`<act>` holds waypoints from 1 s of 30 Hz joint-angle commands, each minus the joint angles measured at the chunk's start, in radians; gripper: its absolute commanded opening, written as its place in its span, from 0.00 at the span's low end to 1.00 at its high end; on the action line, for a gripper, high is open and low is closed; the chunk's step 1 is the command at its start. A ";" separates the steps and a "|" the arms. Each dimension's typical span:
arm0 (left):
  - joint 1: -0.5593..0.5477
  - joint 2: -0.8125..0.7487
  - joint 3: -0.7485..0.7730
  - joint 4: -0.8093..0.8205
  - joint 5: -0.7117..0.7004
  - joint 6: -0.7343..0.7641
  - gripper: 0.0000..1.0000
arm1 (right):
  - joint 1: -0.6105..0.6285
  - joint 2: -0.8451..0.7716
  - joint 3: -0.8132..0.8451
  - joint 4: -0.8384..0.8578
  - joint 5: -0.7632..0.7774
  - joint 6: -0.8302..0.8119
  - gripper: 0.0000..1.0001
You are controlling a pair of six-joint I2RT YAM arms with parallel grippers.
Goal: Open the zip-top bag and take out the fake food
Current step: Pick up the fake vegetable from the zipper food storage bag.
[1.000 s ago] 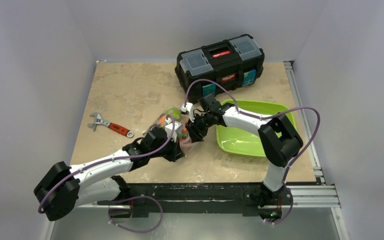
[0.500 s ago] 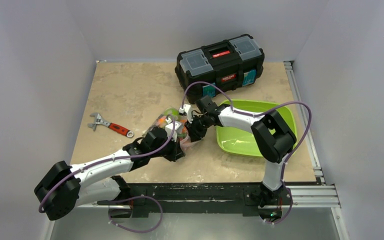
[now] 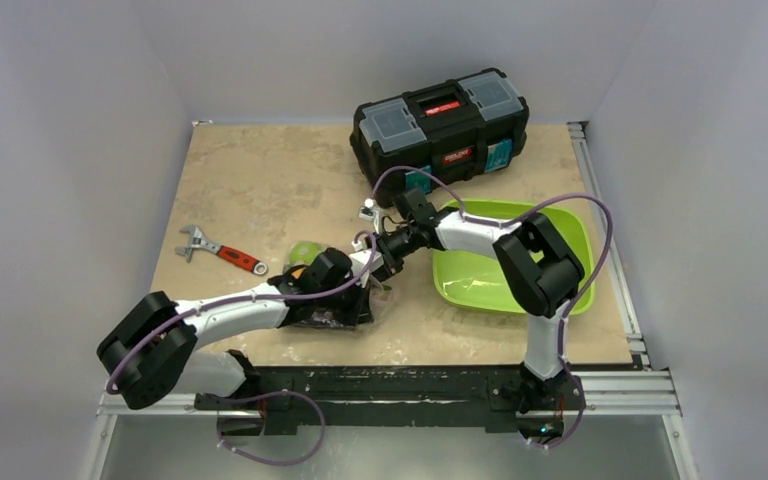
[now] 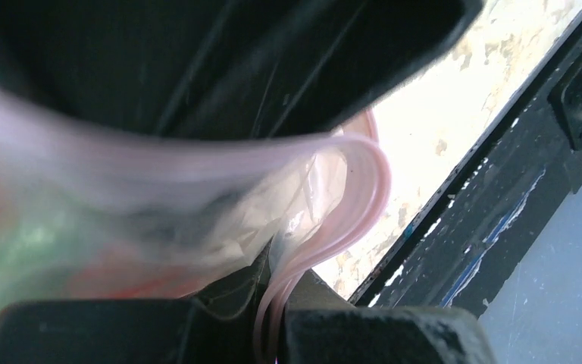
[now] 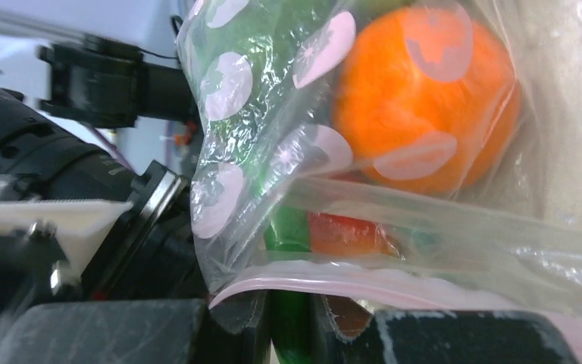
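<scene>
Since the earlier frame the left arm has swung its elbow in and lowered its gripper a little, while the right arm has followed from 3 o'clock. The bag now sits mid-worktop between the two wrists, with the tray at its 3 o'clock, the toolbox at 1 o'clock and the wrench at 9 o'clock.

The left end effector is clenched on the pink zip strip, which folds down between its fingers. The right end effector looks clamped on the long green vegetable, with the strip running across its fingertips. The green vegetable pokes out of the bag's mouth; an orange presses against the film, with red and green pieces below it.

The step in hand appears to be pulling the green vegetable out of the bag. It would go best if the left side keeps hold of the strip, and the pull runs straight out of the mouth, slowly, so the thin film stretches rather than slips. If the left pinch has caught both lips in that fold, the mouth will not open wide. Keeping the mouth turned up should stop the orange rolling out early.
</scene>
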 commanded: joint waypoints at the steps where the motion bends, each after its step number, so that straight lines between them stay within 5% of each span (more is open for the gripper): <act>1: -0.009 -0.006 0.037 -0.072 -0.021 0.019 0.00 | -0.111 -0.030 -0.050 0.317 -0.241 0.337 0.00; 3: -0.006 -0.027 0.035 -0.119 -0.084 0.007 0.00 | -0.166 -0.052 -0.048 0.282 -0.250 0.302 0.00; 6: 0.010 -0.069 0.028 -0.165 -0.186 -0.023 0.00 | -0.177 -0.053 0.071 -0.146 -0.120 -0.055 0.00; 10: 0.033 -0.127 0.032 -0.197 -0.277 -0.052 0.00 | -0.172 -0.060 0.124 -0.374 0.036 -0.277 0.00; 21: 0.059 -0.201 0.016 -0.217 -0.359 -0.083 0.00 | -0.154 -0.179 0.162 -0.623 0.171 -0.537 0.00; 30: 0.073 -0.318 -0.046 -0.190 -0.392 -0.115 0.00 | -0.158 -0.409 0.084 -0.644 0.478 -0.647 0.00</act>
